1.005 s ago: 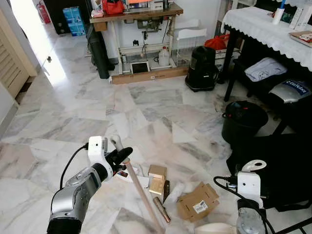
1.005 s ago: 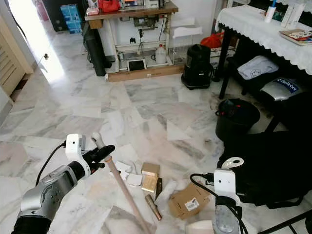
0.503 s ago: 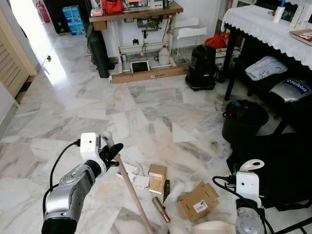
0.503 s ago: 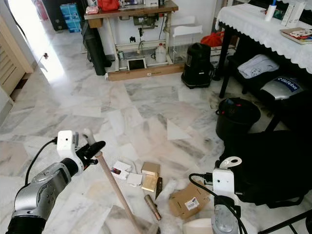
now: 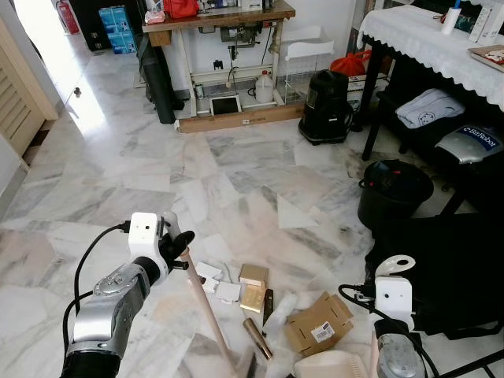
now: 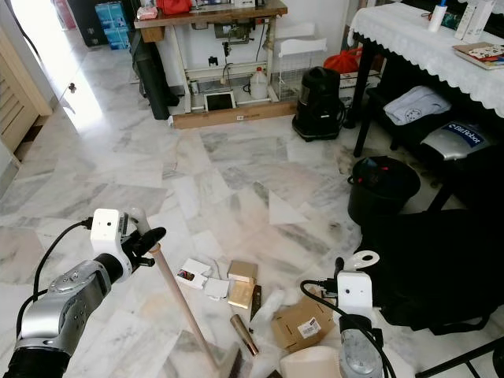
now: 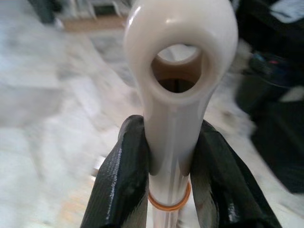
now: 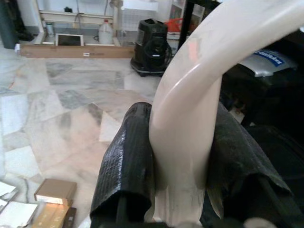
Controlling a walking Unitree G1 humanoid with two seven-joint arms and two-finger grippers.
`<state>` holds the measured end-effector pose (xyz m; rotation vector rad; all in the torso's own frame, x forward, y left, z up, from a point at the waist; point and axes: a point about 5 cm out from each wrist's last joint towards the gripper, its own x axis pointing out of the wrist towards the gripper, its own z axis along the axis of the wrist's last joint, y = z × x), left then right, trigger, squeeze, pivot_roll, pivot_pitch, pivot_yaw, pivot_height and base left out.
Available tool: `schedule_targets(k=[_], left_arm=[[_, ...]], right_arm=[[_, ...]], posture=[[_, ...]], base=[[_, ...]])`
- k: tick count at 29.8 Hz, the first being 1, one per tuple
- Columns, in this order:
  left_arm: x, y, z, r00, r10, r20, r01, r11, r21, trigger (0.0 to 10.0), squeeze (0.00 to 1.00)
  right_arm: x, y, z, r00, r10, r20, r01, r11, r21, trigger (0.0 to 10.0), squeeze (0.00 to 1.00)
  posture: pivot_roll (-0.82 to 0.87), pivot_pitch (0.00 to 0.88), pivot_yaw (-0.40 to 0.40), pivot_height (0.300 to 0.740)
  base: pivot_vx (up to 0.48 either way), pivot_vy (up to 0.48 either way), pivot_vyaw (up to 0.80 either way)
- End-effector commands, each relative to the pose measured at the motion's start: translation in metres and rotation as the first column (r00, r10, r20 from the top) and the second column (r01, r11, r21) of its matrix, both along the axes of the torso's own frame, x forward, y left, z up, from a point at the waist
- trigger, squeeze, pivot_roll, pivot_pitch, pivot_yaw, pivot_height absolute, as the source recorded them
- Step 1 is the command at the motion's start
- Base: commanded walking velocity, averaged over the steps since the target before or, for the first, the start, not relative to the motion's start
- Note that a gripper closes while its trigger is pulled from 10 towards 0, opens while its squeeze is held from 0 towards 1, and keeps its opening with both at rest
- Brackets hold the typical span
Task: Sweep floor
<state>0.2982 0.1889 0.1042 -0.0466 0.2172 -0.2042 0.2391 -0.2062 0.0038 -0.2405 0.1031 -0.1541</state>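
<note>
1. Marble floor (image 5: 236, 173) spreads before you, grey-veined and pale, with a workbench (image 5: 220, 20) at the far wall and a lace-covered table (image 5: 425, 39) on your right
2. Your left gripper (image 5: 179, 250) sits low on your left side, forearm raised and angled forward, its two black fingers (image 7: 121, 180) clamped on either side of the cream grip of the broom (image 5: 206, 311) just below the hanging loop
3. From that grip the wooden shaft runs down and toward your right, ending in the dark broom head near the bottom edge of the head view
4. Your right gripper (image 8: 180, 156) is down at your lower right, fingers pressed tight against the curved cream handle of the dustpan (image 5: 335, 365), whose pan rests by the floor just in front of that arm
5. Litter lies between the two tools: a cardboard box (image 5: 318, 324), small gold boxes (image 5: 253, 288), white paper scraps (image 5: 216, 282) and a brown tube (image 5: 257, 339), all close beside the broom shaft
6. Farther right stand a black bucket (image 5: 394, 193) and a black vacuum (image 5: 327, 109)
</note>
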Motion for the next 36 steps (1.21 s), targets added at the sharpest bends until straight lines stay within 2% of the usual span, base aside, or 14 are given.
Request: schedule_targets(k=[1, 6, 8, 12, 14, 16, 18, 21, 23, 29, 34, 36], left_arm=[[0.0, 0.009, 0.009, 0.994, 0.062, 0.086, -0.071, 0.991, 0.115, 10.0, 0.0], [-0.001, 0.01, 0.01, 0.99, 0.084, 0.116, -0.103, 0.98, 0.17, 10.0, 0.0], [-0.001, 0.008, 0.011, 0.987, 0.062, 0.149, -0.096, 0.968, 0.233, 10.0, 0.0], [-0.001, 0.006, 0.009, 0.986, 0.054, 0.157, -0.093, 0.965, 0.247, 10.0, 0.0], [-0.002, 0.003, 0.004, 0.992, 0.014, 0.122, -0.045, 0.966, 0.253, 10.0, 0.0], [-0.006, 0.0, -0.005, 0.997, -0.059, 0.042, 0.046, 0.963, 0.264, 10.0, 0.0], [-0.008, 0.0, -0.011, 0.998, -0.066, -0.003, 0.065, 0.969, 0.239, 10.0, 0.0], [-0.009, 0.001, -0.013, 0.998, -0.062, -0.014, 0.063, 0.976, 0.21, 10.0, 0.0], [-0.009, 0.0, -0.013, 0.997, -0.07, -0.022, 0.072, 0.983, 0.167, 10.0, 0.0], [-0.005, 0.005, -0.004, 0.997, 0.017, 0.081, -0.028, 0.99, 0.137, 10.0, 0.0], [-0.009, 0.007, 0.002, 0.981, 0.079, 0.178, -0.104, 0.985, 0.138, 10.0, 0.0], [-0.014, 0.007, 0.001, 0.972, 0.1, 0.212, -0.136, 0.978, 0.161, 10.0, 0.0]], right_arm=[[-0.001, 0.008, -0.006, 0.999, 0.031, -0.034, -0.03, 0.999, 0.028, 10.0, 0.0], [-0.001, 0.011, -0.007, 0.997, 0.069, -0.043, -0.067, 0.997, 0.044, 10.0, 0.0], [-0.001, 0.014, -0.008, 0.993, 0.101, -0.057, -0.098, 0.994, 0.058, 10.0, 0.0], [-0.002, 0.014, -0.009, 0.993, 0.106, -0.059, -0.102, 0.993, 0.064, 10.0, 0.0], [-0.002, 0.014, -0.009, 0.993, 0.106, -0.058, -0.103, 0.993, 0.064, 10.0, 0.0], [-0.002, 0.014, -0.009, 0.992, 0.109, -0.059, -0.106, 0.992, 0.063, 10.0, 0.0], [-0.002, 0.013, -0.008, 0.991, 0.119, -0.06, -0.116, 0.992, 0.058, 10.0, 0.0], [-0.001, 0.013, -0.008, 0.988, 0.139, -0.065, -0.136, 0.99, 0.044, 10.0, 0.0], [-0.002, 0.019, -0.011, 0.971, 0.215, -0.103, -0.213, 0.976, 0.034, 10.0, 0.0], [0.0, 0.01, -0.005, 0.989, 0.138, -0.061, -0.139, 0.99, -0.013, 10.0, 0.0], [0.005, -0.004, 0.008, 1.0, 0.017, 0.023, -0.018, 0.999, 0.03, 10.0, 0.0], [0.008, -0.009, 0.016, 0.998, -0.008, 0.063, 0.005, 0.999, 0.039, 10.0, 0.0]], posture=[[0.04, 0.0, 0.08, 0.74], [0.04, 0.0, 0.077, 0.74], [0.03, 0.0, 0.078, 0.74], [0.03, 0.0, 0.081, 0.74], [0.03, 0.0, 0.08, 0.74], [0.03, 0.0, 0.079, 0.74], [0.03, 0.0, 0.076, 0.74], [0.03, 0.0, 0.076, 0.74], [0.02, 0.0, 0.076, 0.74], [0.03, 0.0, 0.071, 0.74], [0.02, 0.0, 0.067, 0.74], [0.02, 0.0, 0.064, 0.74]], base=[[0.0, 0.0, 0.0], [0.0, 0.0, 0.0], [0.0, 0.0, 0.0], [0.0, 0.0, 0.0], [0.0, 0.0, 0.0], [0.0, 0.0, 0.0], [0.0, 0.0, 0.0], [0.0, 0.0, 0.0], [0.0, 0.0, 0.0], [0.0, 0.0, 0.0], [0.0, 0.0, 0.0], [0.0, 0.0, 0.0]])
